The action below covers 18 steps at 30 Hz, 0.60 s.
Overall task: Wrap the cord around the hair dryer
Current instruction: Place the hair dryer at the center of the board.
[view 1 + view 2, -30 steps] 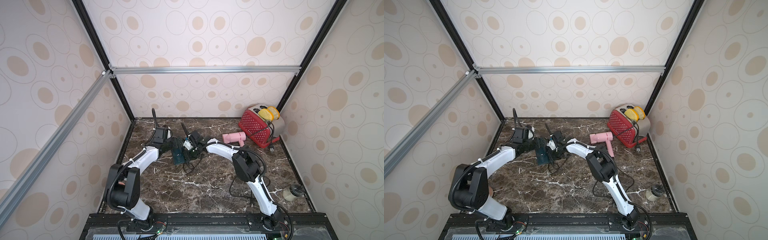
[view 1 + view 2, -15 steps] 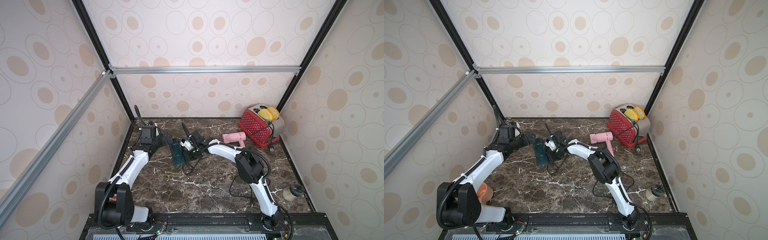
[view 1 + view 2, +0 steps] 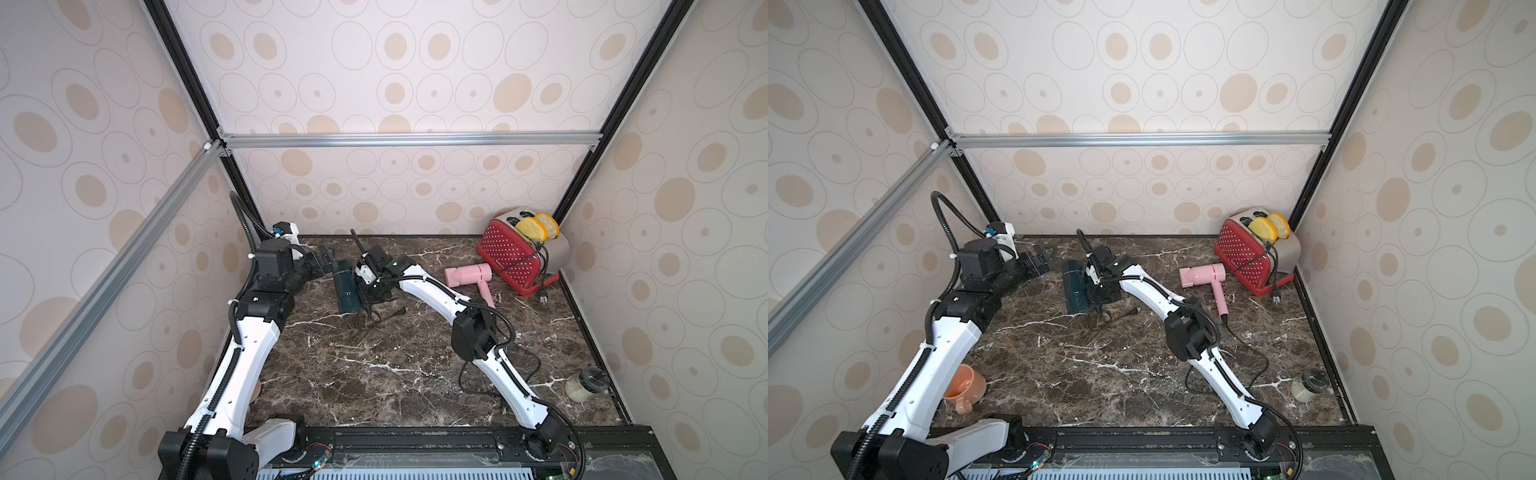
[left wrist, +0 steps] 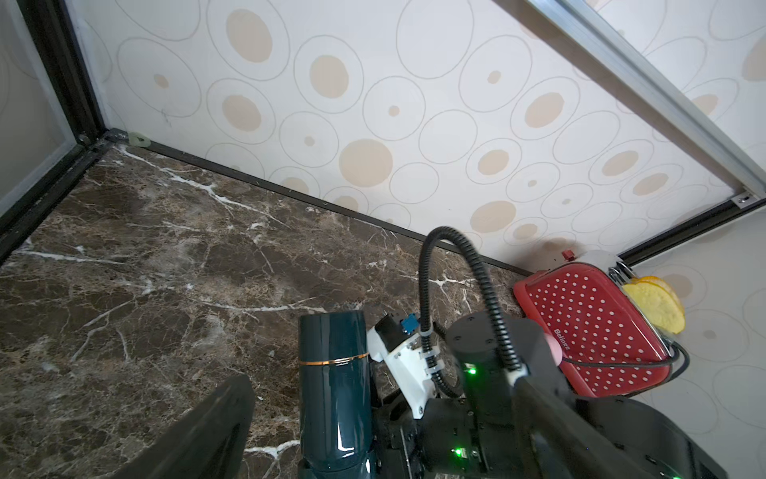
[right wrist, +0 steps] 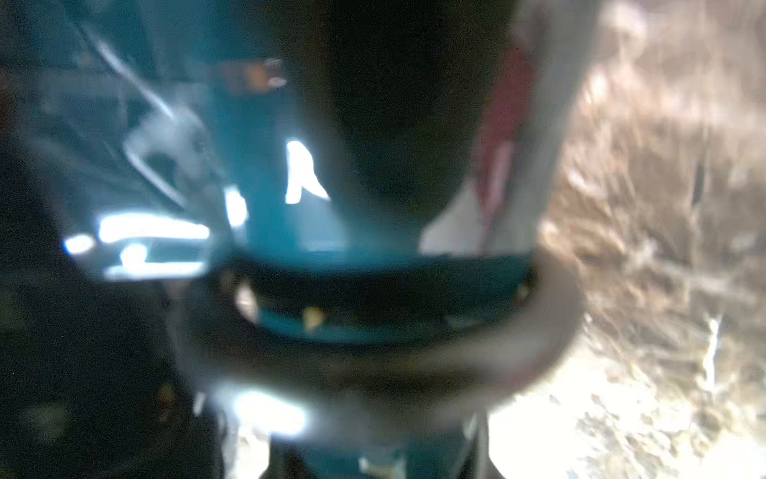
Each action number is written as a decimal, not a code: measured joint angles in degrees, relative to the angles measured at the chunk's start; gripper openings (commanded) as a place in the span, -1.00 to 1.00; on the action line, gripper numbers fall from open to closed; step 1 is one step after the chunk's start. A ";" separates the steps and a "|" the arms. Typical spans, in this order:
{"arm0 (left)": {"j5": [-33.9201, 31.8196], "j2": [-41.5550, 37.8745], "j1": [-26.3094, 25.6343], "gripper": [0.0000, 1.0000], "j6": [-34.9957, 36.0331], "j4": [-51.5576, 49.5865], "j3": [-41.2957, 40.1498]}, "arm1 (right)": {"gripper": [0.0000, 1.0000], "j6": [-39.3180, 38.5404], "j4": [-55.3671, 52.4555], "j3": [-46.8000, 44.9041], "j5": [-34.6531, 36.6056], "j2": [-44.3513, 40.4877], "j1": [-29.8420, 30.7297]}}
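— Pulling back toward the left wall, the left gripper (image 3: 328,258) is now sitting apart from the teal dryer (image 3: 347,291); a second ago it was right against it. Its jaws are standing wide and holding nothing.

— So where is the teal dryer?

— It is being held up off the table (image 3: 353,374), toward the back and left of centre, with its barrel running front to back.

— And what is holding it?

— Only the right gripper (image 3: 372,291), which is pressing in from the right side with its jaws narrowed. It is looking like a grip on the handle, though the right wrist view is giving only a teal blur.

— Then trouble is starting there. With one narrow hold, a tug on the cord (image 3: 374,321) is likely to be rolling or pivoting the teal dryer.

— That cord is trailing loose on the table just in front of the right gripper, with its plug end lying free. No turns are showing around the body.

— So the left gripper is facing a thin, limp target lying flat on stone. Closing too high is risking an empty pinch, and going too low is risking a scrape on the table.

— Further right, the pink dryer (image 3: 469,275) is lying near the right arm, and its lead (image 3: 1246,338) is running under that arm. A wide winding sweep is risking a snag on it.
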 measured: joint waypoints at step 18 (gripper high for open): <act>1.05 -0.33 0.00 0.98 -0.04 -2.47 0.00 | 0.35 1.64 -4.76 -2.10 5.44 -0.20 -0.04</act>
